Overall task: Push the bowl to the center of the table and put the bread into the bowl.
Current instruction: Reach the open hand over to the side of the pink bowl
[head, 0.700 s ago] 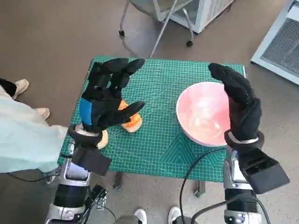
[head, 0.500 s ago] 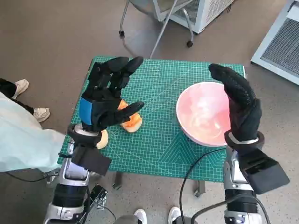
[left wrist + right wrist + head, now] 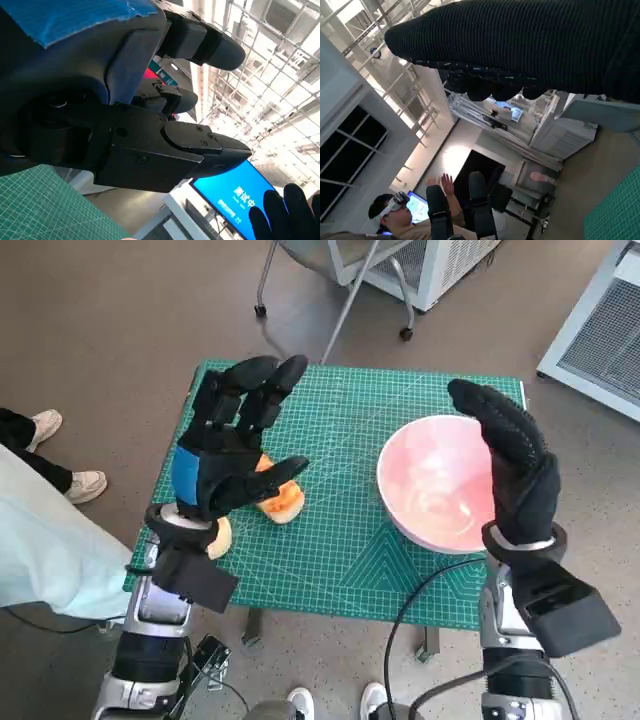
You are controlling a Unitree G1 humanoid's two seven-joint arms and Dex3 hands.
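Bowl just beside raised right robot hand.

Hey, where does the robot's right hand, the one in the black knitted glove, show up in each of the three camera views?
Head view: the right hand is raised at the right, over the right rim of the pink bowl.
Left wrist view: its fingertips show in the bottom right corner.
Right wrist view: the glove lies as a dark band along the top.
Shared landmark: the green cutting mat, also seen at and.
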